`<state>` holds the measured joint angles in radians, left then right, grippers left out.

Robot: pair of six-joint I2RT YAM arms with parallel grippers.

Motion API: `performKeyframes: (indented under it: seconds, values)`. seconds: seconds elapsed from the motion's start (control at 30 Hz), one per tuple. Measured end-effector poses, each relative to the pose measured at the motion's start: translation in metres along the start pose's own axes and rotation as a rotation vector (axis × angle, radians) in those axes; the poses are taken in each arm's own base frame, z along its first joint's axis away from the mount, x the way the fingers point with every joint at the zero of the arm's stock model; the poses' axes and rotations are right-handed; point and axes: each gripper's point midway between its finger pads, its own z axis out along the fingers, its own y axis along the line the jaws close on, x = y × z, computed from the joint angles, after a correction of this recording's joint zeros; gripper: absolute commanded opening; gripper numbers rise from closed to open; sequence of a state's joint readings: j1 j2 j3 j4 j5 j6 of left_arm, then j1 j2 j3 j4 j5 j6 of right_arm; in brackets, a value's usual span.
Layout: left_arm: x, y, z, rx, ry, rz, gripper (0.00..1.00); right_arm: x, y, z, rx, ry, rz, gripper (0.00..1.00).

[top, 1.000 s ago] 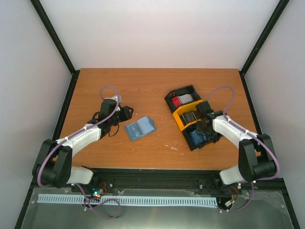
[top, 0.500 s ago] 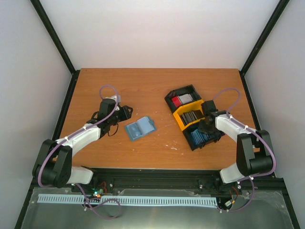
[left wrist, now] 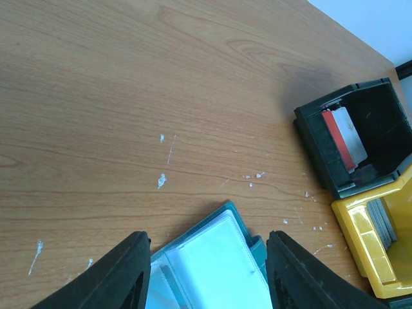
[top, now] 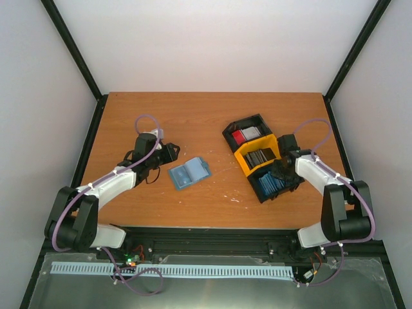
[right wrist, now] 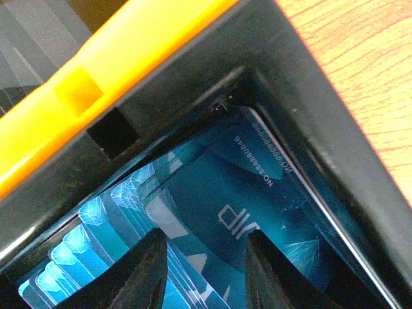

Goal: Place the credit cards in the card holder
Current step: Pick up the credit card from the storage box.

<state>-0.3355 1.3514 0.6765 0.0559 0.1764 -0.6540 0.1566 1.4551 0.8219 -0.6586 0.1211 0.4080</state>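
The card holder [top: 188, 173] lies open on the table, its clear pockets facing up. My left gripper [top: 172, 152] hovers open just left of it; in the left wrist view the card holder [left wrist: 219, 264] sits between and below the two black fingers of that gripper [left wrist: 206, 239], untouched. My right gripper [top: 278, 172] reaches down into the tray's nearest compartment. There the gripper [right wrist: 206, 238] stands open, its fingertips in front of the face of the top blue credit card [right wrist: 257, 193] of a leaning stack. Red and light grey credit cards [top: 244, 134] sit in the far compartment.
The black-and-yellow tray [top: 239, 159] sits right of centre, with grey cards [top: 257, 156] in its yellow middle section. Its black wall [right wrist: 309, 109] and yellow divider [right wrist: 129, 58] closely hem in my right fingers. White specks dot the wood near the card holder.
My right gripper has moved deeper into the blue-card compartment and its jaws have narrowed a little. The left arm and the card holder have not moved.
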Motion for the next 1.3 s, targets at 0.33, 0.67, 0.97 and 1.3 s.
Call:
performKeyframes:
  seconds: [0.33, 0.67, 0.97, 1.3]
  values:
    - [0.002, 0.000, 0.001, 0.005, 0.008, -0.001, 0.51, -0.002, -0.002, -0.002, -0.019, 0.001, 0.021, 0.29]
    - [0.001, 0.000, 0.001, 0.006, 0.008, -0.002, 0.51, -0.008, -0.010, -0.008, 0.019, -0.039, 0.024, 0.24]
    - [0.001, 0.000, 0.001, 0.006, 0.007, -0.002, 0.51, -0.014, -0.021, -0.008, 0.089, -0.064, 0.014, 0.14]
    - [0.001, -0.001, 0.001, 0.009, 0.005, -0.001, 0.52, -0.025, -0.033, -0.009, 0.191, -0.095, -0.017, 0.12]
